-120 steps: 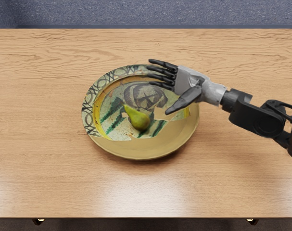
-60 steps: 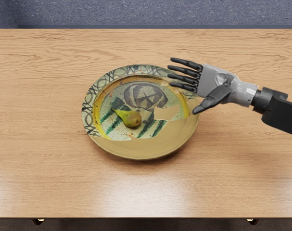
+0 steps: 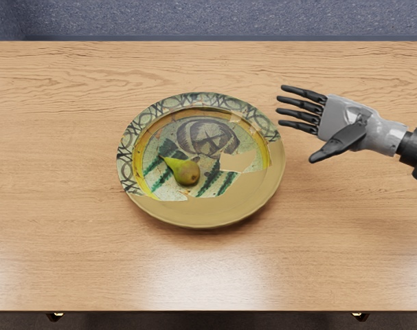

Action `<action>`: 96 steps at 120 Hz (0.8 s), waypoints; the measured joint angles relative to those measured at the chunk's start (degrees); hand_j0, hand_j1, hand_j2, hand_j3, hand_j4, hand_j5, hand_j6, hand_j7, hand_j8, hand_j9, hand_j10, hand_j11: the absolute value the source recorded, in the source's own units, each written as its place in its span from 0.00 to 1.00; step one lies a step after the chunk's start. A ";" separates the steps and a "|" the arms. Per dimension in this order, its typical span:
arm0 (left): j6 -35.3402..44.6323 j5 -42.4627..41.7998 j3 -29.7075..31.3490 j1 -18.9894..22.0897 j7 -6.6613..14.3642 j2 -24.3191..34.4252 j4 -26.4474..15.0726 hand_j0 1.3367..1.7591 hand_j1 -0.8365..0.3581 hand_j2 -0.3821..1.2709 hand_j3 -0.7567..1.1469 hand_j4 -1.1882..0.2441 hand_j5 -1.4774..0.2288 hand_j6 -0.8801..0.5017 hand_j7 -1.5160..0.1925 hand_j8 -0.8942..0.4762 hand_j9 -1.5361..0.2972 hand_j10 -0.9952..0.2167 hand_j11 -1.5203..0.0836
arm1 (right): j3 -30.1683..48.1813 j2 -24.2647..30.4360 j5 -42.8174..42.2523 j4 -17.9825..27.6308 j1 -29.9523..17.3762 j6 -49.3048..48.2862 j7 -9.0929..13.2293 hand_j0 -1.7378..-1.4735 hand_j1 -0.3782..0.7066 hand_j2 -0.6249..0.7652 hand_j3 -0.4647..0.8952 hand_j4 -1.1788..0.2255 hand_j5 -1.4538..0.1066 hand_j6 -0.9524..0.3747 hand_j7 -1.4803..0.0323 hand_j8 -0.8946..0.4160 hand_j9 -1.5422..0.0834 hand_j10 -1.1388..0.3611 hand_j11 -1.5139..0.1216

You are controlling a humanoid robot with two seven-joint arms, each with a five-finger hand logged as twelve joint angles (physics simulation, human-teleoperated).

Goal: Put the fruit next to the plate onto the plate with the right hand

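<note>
A small green-yellow pear [image 3: 183,170] lies on its side inside the patterned yellow plate [image 3: 263,189], left of the plate's centre. My right hand [image 3: 312,132] hovers over the table just right of the plate's rim, clear of both. Its fingers are spread open and hold nothing. The right arm enters from the right edge. The left arm does not show.
The plate sits in the middle of a wide wooden table [image 3: 71,227]. The table's front edge runs along the bottom of the view, and a blue-grey wall lies beyond the far edge.
The right hand has drawn back to the right, from above the plate to beside it. The pear tipped over and settled on its side in the plate.
</note>
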State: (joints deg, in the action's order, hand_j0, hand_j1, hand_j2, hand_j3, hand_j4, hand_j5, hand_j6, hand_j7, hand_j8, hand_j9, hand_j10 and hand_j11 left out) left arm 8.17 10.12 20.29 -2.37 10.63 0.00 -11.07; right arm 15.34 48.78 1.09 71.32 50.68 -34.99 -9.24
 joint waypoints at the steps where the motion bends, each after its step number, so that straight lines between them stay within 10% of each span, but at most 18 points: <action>1: 0.00 0.00 0.00 0.00 0.00 0.00 0.00 0.76 0.99 0.23 0.40 0.83 0.87 0.64 0.89 0.65 0.84 0.82 0.95 | -0.03 0.08 0.07 0.00 -0.01 0.00 0.00 0.30 0.08 0.44 0.34 0.80 0.89 0.68 0.94 0.65 0.91 0.73 0.89; 96: -0.07 0.00 -0.08 0.09 0.00 0.00 -0.48 0.76 0.99 0.23 0.40 0.83 0.87 0.64 0.89 0.65 0.84 0.82 0.95 | -0.32 1.15 1.21 0.37 -0.07 0.00 0.01 0.30 0.08 0.44 0.34 0.81 0.89 0.68 0.94 0.65 0.91 0.73 0.89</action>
State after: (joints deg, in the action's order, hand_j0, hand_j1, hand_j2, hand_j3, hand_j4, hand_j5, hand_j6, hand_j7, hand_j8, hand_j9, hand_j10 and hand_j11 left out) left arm 8.10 10.12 20.20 -2.28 10.63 0.00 -11.55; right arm 15.02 49.92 2.29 71.68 50.61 -34.99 -9.23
